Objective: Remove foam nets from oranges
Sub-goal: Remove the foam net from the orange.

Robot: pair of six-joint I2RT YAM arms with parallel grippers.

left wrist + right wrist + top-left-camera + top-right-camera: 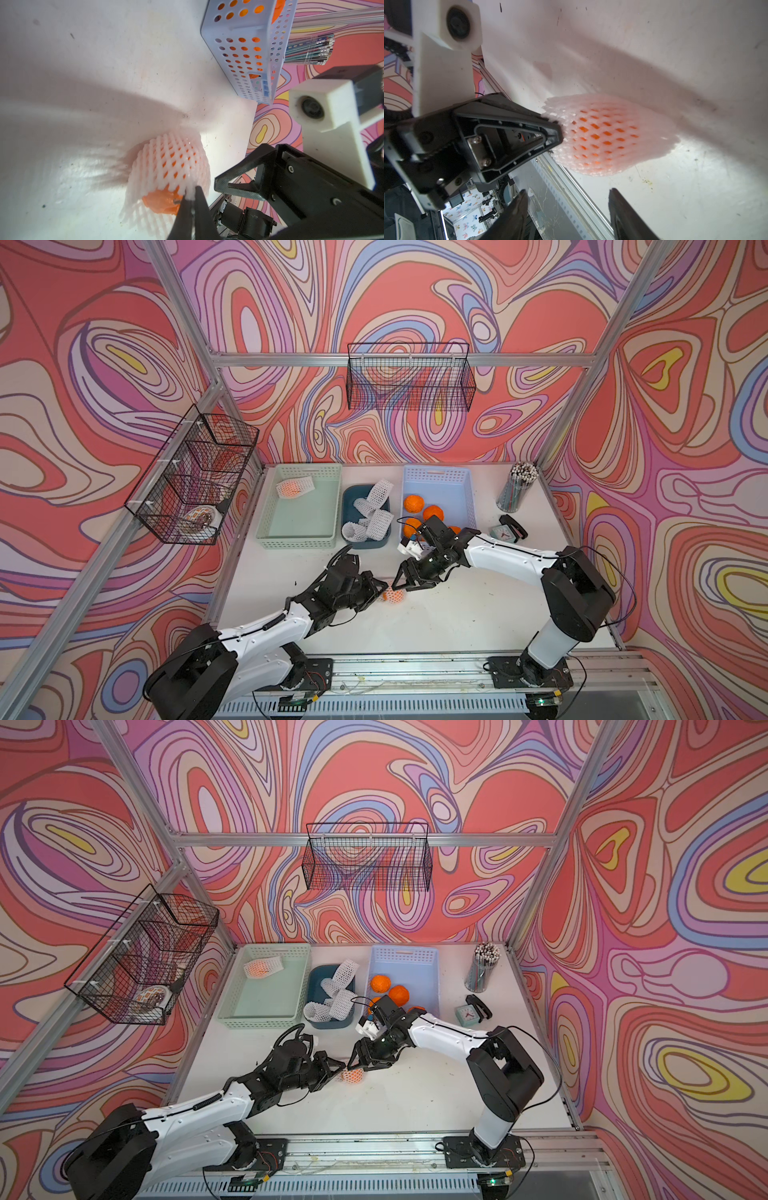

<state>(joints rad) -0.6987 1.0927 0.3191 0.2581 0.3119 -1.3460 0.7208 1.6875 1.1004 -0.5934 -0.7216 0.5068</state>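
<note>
A netted orange (162, 202) lies on the white table (478, 614), toward 6 o'clock from its middle. Its foam net (172, 164) is open at one end, where bare fruit peeks out. The left gripper (192, 199) reaches in from 9 o'clock and is pinched tight on that loose edge. The right gripper (568, 192) hovers at the orange's 12 o'clock, jaws apart, holding nothing. To do this well, I'd say the right one should steady the fruit firmly. The left can then draw the sleeve slowly along its length, so the foam slides rather than tears. Stripped nets (376, 522) fill the bin (351, 495) at 12 o'clock, and bare oranges (414, 503) sit in the blue basket (440, 489) at 1.
</note>
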